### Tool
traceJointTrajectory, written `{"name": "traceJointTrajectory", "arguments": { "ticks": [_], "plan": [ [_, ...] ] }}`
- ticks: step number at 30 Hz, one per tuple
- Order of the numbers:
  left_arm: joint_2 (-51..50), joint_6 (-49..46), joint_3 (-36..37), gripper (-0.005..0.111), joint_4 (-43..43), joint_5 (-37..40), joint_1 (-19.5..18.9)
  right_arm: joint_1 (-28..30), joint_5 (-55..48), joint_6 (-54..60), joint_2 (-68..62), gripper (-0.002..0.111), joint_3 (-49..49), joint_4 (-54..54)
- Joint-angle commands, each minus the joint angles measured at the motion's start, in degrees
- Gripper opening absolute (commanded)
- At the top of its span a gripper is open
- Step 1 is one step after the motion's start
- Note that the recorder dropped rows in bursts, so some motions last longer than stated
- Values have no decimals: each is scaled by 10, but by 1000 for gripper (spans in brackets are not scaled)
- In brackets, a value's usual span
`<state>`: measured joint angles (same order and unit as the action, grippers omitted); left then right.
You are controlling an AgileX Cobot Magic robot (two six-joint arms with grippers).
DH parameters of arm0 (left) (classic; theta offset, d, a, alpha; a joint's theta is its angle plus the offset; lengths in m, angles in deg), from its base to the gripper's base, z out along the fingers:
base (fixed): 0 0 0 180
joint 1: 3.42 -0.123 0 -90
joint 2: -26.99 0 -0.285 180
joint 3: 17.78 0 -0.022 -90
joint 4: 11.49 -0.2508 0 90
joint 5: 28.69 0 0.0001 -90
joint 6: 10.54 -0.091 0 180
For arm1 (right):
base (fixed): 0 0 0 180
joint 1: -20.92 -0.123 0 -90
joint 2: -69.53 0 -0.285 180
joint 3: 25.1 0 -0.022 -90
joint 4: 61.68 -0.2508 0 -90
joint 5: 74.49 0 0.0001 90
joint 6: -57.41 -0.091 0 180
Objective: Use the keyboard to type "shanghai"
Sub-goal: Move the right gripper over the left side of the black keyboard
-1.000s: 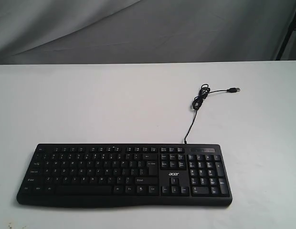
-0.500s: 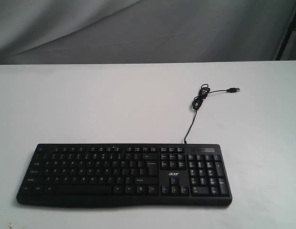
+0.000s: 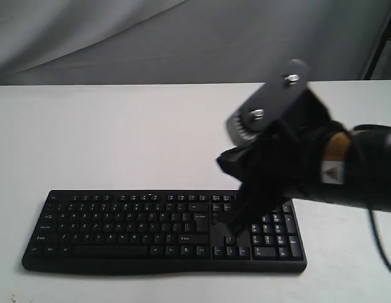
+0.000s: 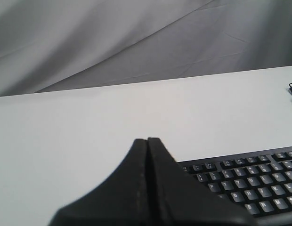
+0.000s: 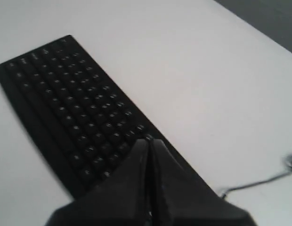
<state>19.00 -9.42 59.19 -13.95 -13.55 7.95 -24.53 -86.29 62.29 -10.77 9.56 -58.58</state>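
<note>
The wide black keyboard (image 3: 120, 230) with white legends lies along the table's front edge. My right gripper (image 3: 228, 224) hangs shut over its navigation keys, between the letters and the number pad, blurred; whether it touches I cannot tell. In the right wrist view the shut fingers (image 5: 149, 141) point at the keyboard (image 5: 75, 113). My left gripper (image 4: 147, 140) is shut on nothing, off the keyboard's (image 4: 249, 181) left end; the exterior view does not show it. The arm hides the acer logo and most of the USB cable.
The white table (image 3: 120, 139) stretches behind the keyboard to a grey cloth backdrop (image 3: 183, 38). A piece of black cable (image 5: 259, 181) runs over the table beside the keyboard's back edge. A dark stand leg (image 3: 379, 44) shows at the far right.
My right arm has swung into the exterior view from the right, where no arm showed before, and now covers the keyboard's right part and the cable. The keyboard has not moved.
</note>
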Motion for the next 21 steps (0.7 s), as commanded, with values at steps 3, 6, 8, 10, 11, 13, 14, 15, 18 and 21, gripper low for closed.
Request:
{"name": "traceJointTrajectory", "arguments": {
  "ticks": [3,6,8,10,11,13,14,15,18,21],
  "plan": [
    [2,2,2,0,0,-3,2,-55,13,-63,-124,0,-65,-47],
    [2,2,2,0,0,-3,2,-72,13,-69,-161,0,-83,-88],
    [2,2,2,0,0,-3,2,-87,13,-65,-180,0,-96,-93],
    [2,2,2,0,0,-3,2,-103,13,-63,-200,0,-112,-93],
    [2,2,2,0,0,-3,2,-112,13,-62,-211,0,-122,-92],
    [2,2,2,0,0,-3,2,-127,13,-55,-236,0,-145,-91],
    [2,2,2,0,0,-3,2,-132,13,-49,-252,0,-160,-91],
    [2,2,2,0,0,-3,2,-134,13,-49,-267,0,-176,-91],
    [2,2,2,0,0,-3,2,-134,11,-42,-319,0,-233,-91],
    [2,2,2,0,0,-3,2,-134,-11,-22,-372,0,-296,-91]
  ]
}}
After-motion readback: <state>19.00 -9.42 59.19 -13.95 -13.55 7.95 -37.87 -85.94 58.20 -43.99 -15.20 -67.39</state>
